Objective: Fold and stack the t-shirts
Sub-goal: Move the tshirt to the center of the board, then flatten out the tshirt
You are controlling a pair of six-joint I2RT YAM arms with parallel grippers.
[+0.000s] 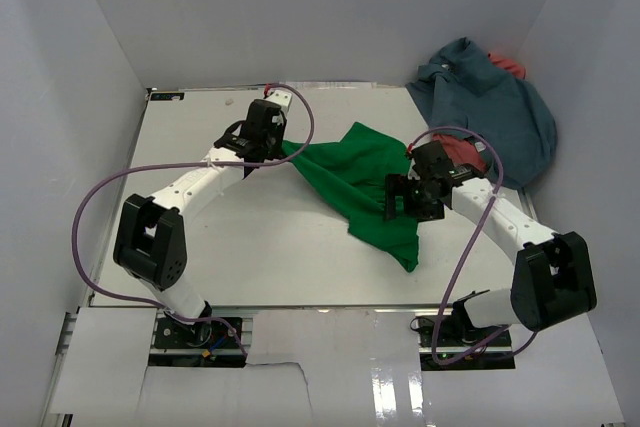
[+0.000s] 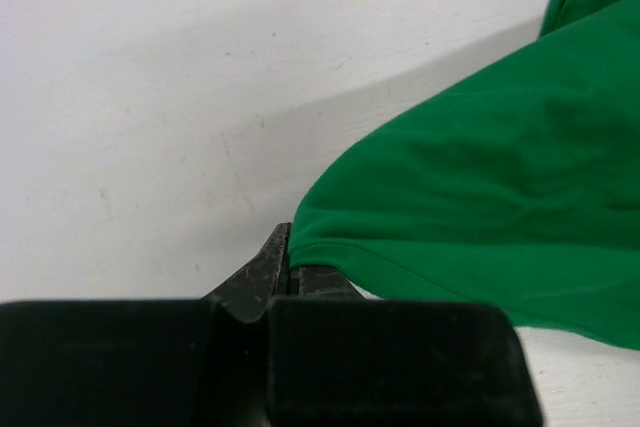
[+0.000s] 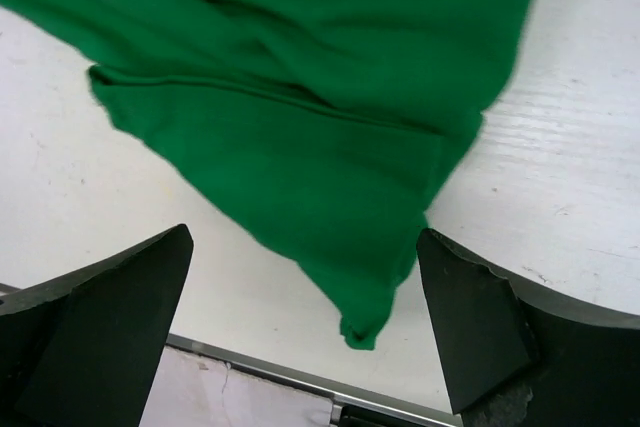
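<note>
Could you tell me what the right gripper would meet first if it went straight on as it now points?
Most likely the green t-shirt: the right gripper, jaws wide open, points at its lower corner lying on the table. How far off is unclear.

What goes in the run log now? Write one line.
left end effector: shut on green t-shirt hem | right end effector: open above it | blue-grey t-shirt, coral t-shirt: heaped far right
</note>
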